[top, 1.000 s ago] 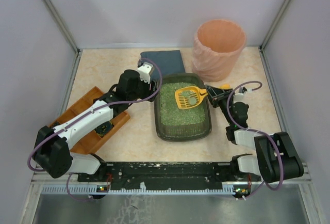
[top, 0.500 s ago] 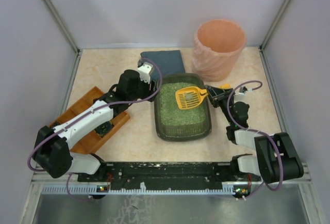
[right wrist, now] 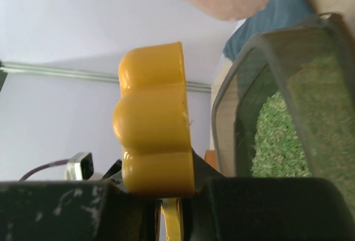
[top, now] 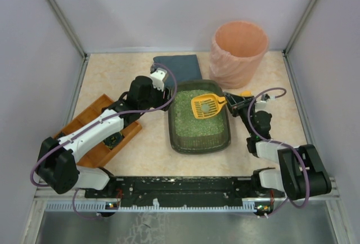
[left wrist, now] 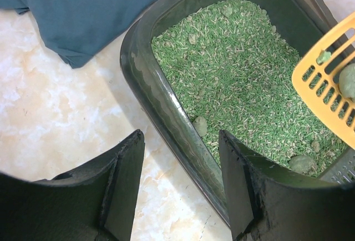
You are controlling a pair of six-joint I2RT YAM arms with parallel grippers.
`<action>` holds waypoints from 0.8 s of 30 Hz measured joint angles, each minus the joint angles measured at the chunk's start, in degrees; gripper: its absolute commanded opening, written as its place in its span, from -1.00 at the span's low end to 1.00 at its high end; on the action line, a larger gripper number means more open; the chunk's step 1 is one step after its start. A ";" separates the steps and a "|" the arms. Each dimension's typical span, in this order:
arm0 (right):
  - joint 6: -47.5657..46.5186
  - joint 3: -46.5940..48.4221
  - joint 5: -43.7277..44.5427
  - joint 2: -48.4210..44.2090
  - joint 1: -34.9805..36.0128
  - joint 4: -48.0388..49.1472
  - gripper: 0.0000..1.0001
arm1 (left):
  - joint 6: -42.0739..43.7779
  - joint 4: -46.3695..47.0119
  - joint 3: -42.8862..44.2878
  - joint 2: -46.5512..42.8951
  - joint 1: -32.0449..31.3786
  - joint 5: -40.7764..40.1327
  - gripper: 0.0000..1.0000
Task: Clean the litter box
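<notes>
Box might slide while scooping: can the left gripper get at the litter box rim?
Probably yes: the left gripper is open right at the litter box rim, nothing between them, and the scoop sits clear.

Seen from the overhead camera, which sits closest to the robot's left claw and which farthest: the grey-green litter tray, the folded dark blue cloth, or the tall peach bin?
1. Dark grey-green plastic litter box: its left rim lies right at the left gripper.
2. Folded dark blue cloth: just behind the gripper.
3. Tall peach round bin: far right corner.
</notes>
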 measured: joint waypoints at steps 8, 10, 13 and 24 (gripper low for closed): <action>0.92 0.09 0.22 0.87 0.42 3.10 -1.00 | -0.02 0.00 0.00 0.00 0.00 0.02 0.23; 1.38 0.07 -0.50 1.49 0.61 4.02 -1.00 | 0.00 -0.02 0.00 0.00 0.00 0.04 0.23; 3.19 -1.38 0.61 2.29 -0.55 6.12 -1.00 | -0.02 -0.07 0.00 0.00 0.00 0.07 0.24; 4.74 1.77 -2.40 3.91 0.72 3.65 -1.00 | 0.00 -0.04 0.00 0.00 0.00 0.13 0.24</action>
